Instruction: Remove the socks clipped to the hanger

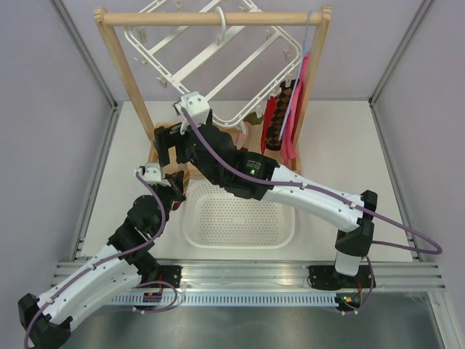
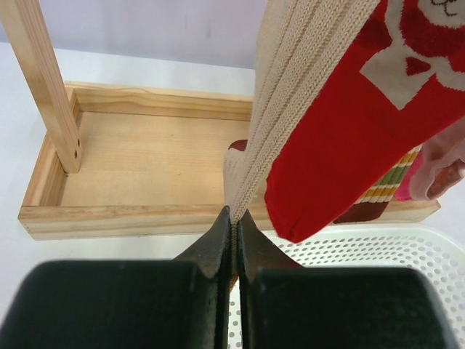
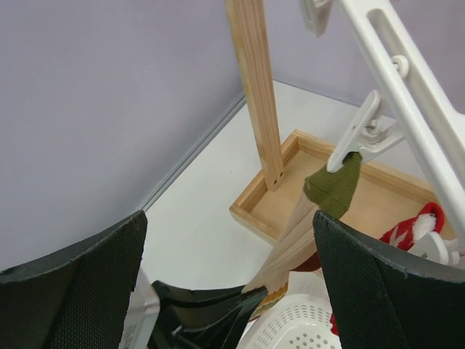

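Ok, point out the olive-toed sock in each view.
Top external: not discernible, hidden under the right arm.
Left wrist: olive-toed sock at centre, rising from the shut left gripper.
Right wrist: right of centre, olive toe held by a white clip.
Shared landmark: the wooden post, in all three.

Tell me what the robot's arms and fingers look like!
The left arm and right arm both wear white shells with black joints, and a purple cable loops along each. The left gripper has narrow black wedge fingers. The right gripper has wide black fingers with a fine mesh texture.
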Action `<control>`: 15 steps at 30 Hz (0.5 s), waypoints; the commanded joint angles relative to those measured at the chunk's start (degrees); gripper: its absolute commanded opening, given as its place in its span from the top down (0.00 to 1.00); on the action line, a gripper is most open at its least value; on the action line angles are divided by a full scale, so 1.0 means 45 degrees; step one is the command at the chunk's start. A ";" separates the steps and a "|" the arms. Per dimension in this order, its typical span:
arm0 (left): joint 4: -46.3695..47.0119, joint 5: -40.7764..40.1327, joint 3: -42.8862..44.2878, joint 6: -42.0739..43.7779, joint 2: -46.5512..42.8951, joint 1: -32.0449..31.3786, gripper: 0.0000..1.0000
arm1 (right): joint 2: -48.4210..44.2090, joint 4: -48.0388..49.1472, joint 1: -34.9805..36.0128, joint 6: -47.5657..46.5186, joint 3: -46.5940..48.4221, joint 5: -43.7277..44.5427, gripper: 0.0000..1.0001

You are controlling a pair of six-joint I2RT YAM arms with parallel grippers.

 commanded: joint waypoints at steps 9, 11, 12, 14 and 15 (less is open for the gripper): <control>-0.0674 0.0102 0.0807 -0.0277 -0.0279 -0.0101 0.98 | 0.0412 -0.0355 -0.0617 0.0806 0.0832 0.1265 0.02; -0.0713 0.0121 0.0807 -0.0355 -0.0415 -0.0101 0.98 | 0.0431 -0.0374 -0.0832 0.0962 0.0812 0.1304 0.02; -0.0752 0.0121 0.0807 -0.0375 -0.0474 -0.0121 0.98 | 0.0470 -0.0355 -0.0871 0.0963 0.0832 0.1324 0.02; -0.0850 0.0141 0.0787 -0.0433 -0.0629 -0.0121 0.98 | 0.0587 -0.0375 -0.1027 0.1060 0.0890 0.1518 0.02; -0.0870 0.0160 0.0807 -0.0453 -0.0689 -0.0121 0.98 | 0.0665 -0.0375 -0.1028 0.1060 0.0929 0.1597 0.02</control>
